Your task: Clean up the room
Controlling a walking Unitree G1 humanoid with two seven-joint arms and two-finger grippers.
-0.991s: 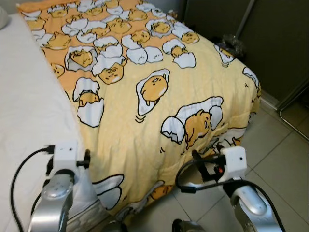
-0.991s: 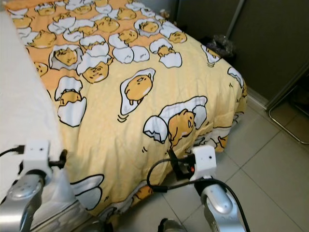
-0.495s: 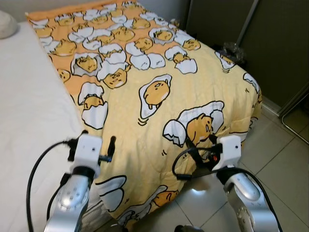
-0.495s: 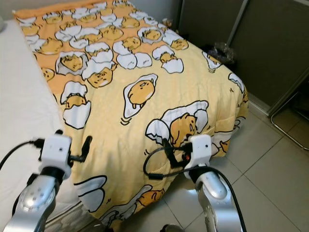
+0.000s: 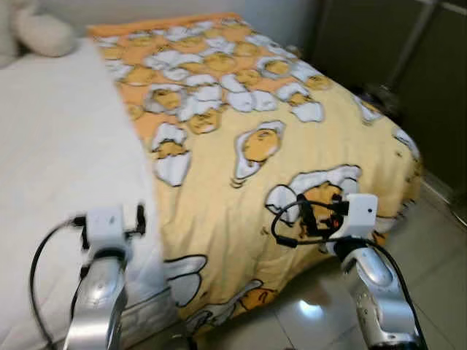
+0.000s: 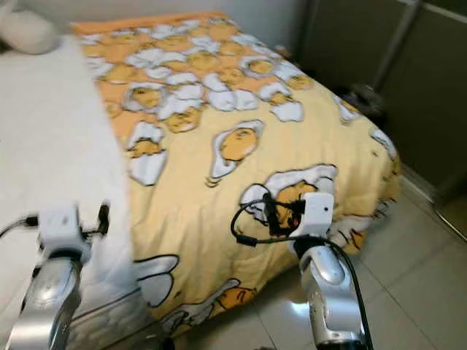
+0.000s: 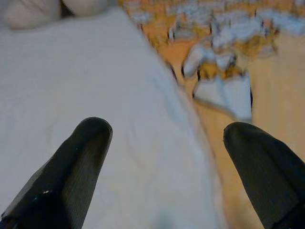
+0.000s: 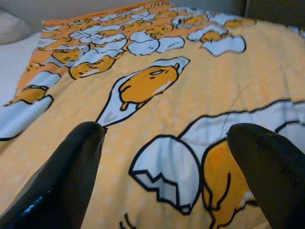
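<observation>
On the bed point(image 5: 58, 153), a soft yellow-orange blanket point(image 5: 292, 168) printed with cartoon eggs and cracked white shells is spread over the robot's right side, draping over the foot edge toward the glossy tiled floor point(image 5: 430, 248). The bed's left side is covered by a plain white sheet point(image 6: 51, 138), with what appears to be a pale pillow point(image 5: 45, 33) at the blurred head end. The left pincer point(image 7: 167, 157) is held open above the sheet beside the blanket's edge. The right pincer point(image 8: 167, 162) is held open above the blanket.
</observation>
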